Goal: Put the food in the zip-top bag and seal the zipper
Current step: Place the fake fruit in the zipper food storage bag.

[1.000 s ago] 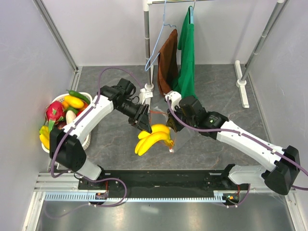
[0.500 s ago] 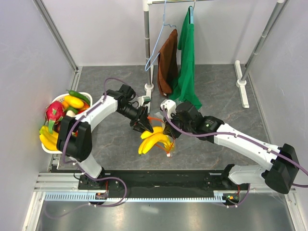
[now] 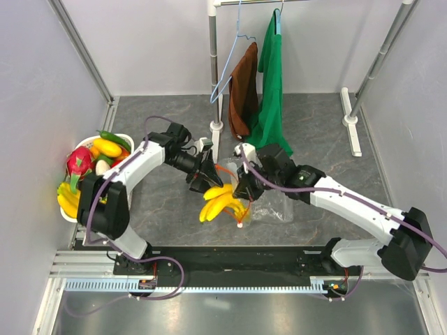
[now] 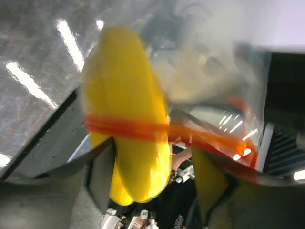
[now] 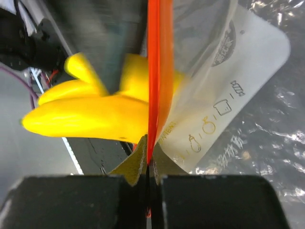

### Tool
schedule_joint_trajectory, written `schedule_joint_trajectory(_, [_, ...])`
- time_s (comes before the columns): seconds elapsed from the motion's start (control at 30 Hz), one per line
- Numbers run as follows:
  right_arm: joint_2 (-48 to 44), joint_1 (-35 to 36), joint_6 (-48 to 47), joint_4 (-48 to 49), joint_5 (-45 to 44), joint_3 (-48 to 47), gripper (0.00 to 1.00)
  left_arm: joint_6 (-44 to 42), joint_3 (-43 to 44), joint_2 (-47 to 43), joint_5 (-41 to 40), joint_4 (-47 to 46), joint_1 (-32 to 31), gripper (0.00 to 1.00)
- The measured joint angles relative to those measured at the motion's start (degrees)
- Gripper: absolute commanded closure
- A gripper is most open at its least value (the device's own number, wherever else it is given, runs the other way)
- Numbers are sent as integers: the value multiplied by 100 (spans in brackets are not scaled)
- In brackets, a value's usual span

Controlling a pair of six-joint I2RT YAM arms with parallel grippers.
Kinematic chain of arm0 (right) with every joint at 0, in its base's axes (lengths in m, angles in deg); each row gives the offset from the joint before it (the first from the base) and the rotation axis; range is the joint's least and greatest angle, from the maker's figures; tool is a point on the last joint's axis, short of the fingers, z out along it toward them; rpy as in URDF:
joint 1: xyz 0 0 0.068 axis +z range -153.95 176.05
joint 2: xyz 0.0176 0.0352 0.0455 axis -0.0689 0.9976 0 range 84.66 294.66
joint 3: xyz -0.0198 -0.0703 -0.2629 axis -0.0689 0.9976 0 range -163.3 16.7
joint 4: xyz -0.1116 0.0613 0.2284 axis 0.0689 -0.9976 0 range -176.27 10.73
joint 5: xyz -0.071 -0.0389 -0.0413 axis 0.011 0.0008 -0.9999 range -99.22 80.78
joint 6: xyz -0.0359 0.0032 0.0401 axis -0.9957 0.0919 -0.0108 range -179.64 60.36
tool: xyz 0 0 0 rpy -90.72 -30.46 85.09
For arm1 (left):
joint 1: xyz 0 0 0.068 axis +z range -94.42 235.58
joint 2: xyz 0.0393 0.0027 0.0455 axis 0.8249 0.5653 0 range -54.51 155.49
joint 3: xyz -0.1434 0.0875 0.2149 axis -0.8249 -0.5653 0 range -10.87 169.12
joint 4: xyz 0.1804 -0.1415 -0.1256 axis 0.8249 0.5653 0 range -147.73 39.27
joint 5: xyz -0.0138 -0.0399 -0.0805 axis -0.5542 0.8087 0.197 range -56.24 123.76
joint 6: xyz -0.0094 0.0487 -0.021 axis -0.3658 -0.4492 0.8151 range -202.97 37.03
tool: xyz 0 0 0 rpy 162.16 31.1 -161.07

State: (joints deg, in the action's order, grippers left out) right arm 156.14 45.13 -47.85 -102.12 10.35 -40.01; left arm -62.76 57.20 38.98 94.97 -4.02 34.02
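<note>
A yellow banana bunch (image 3: 222, 202) hangs at the mouth of the clear zip-top bag (image 3: 272, 206), above the table's middle. My left gripper (image 3: 209, 183) stands over the bunch. In the left wrist view the banana bunch (image 4: 128, 119) lies between the fingers (image 4: 100, 171), against one and with a gap to the other, so the left gripper (image 4: 152, 176) is open. The red-orange zipper (image 4: 190, 133) crosses the bunch. My right gripper (image 5: 148, 164) is shut on the zipper (image 5: 155, 71), holding the zip-top bag (image 5: 228, 71) open beside the banana bunch (image 5: 86, 114). More food (image 3: 91, 160) fills a basket at the left.
The white basket (image 3: 126, 139) stands at the table's left edge against the wall. A clothes rack post (image 3: 215, 70) rises at the back with a blue hanger (image 3: 227, 70), a brown cloth (image 3: 243, 91) and a green cloth (image 3: 269, 84). A white rack foot (image 3: 349, 118) lies back right.
My left gripper has brought the banana bunch to the bag's mouth and its jaws have widened. My right gripper moved slightly left and nearer, still pinching the zipper strip.
</note>
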Motion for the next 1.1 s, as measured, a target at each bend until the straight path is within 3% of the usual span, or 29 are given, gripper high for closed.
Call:
schedule_joint_trajectory(0.17, [313, -846, 706, 98, 708, -17, 100, 28, -90, -688, 356, -79, 382, 9])
schedule_joint_trajectory(0.33, [422, -1261, 1237, 219, 1307, -17, 100, 24, -396, -1080, 535, -219, 1038, 14])
schedule_joint_trajectory(0.5, [428, -1443, 1530, 334, 1652, -17, 100, -114, -1054, -1587, -66, -289, 1366, 15])
schedule_joint_trajectory(0.67, [435, -1550, 1650, 422, 1703, -17, 100, -640, -1182, -2035, -833, -330, 1158, 9])
schedule_joint_trajectory(0.83, [531, -1547, 1561, 439, 1585, -17, 100, -767, -1425, -1904, -1373, -479, 894, 7])
schedule_joint_trajectory(1.1, [960, -1550, 1220, 249, 1211, 7, 100, -728, -1611, -1235, -2238, -678, -629, 17])
